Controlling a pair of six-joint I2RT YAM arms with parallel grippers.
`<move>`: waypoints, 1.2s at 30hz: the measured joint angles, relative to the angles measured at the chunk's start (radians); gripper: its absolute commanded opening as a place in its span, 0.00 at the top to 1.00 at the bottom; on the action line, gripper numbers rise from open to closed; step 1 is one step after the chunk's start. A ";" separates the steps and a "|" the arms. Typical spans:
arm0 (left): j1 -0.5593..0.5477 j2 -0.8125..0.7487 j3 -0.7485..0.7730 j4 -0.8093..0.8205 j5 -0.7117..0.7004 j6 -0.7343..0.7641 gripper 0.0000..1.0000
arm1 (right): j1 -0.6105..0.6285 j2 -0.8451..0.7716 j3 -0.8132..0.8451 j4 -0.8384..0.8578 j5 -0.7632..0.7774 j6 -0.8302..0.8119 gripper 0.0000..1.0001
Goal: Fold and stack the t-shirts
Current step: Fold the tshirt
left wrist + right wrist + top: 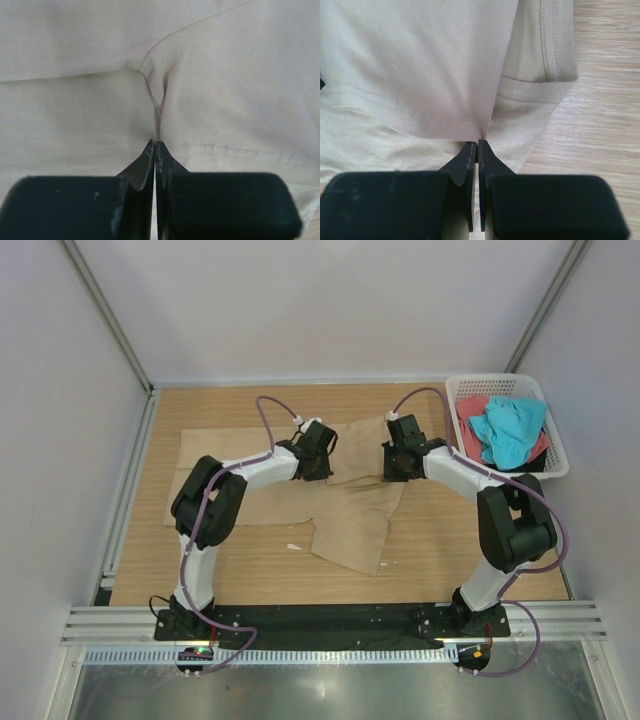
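Tan t-shirt [350, 515] mid-frame, clamped in both left gripper [156, 144] and right gripper [478, 144], jaws closed; coral t-shirt [468, 410] mostly hidden under turquoise t-shirt [508, 430], basket [556, 453] upper right.

You have three t-shirts in view: one tan t-shirt [350, 520] at the centre, plus one turquoise t-shirt [508, 430] and one coral-red t-shirt [470, 408] at two o'clock. You count one basket [500, 381], one table [250, 570], and two arms, the left arm [210, 502] and right arm [515, 525]. That gives you two grippers: the left gripper [318, 462] toward eleven o'clock, the right gripper [398, 462] toward one.
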State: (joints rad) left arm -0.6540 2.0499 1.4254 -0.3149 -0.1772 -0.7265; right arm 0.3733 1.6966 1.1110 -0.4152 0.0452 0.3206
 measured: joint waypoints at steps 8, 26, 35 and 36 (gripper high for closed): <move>0.002 -0.051 -0.002 -0.012 -0.014 0.004 1.00 | 0.001 -0.079 -0.032 -0.019 0.009 0.001 0.96; 0.002 -0.084 -0.075 0.024 0.175 -0.007 0.65 | 0.029 -0.079 -0.058 -0.153 0.111 0.098 0.69; 0.002 -0.039 -0.074 0.055 0.201 -0.028 1.00 | -0.019 -0.016 0.080 -0.127 0.151 0.121 0.69; 0.002 -0.034 -0.074 0.052 0.200 -0.025 1.00 | -0.033 0.000 0.105 -0.122 0.151 0.120 0.68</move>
State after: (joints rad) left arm -0.6521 2.0159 1.3518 -0.2626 0.0227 -0.7513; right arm 0.3401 1.6966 1.2156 -0.5377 0.1967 0.4408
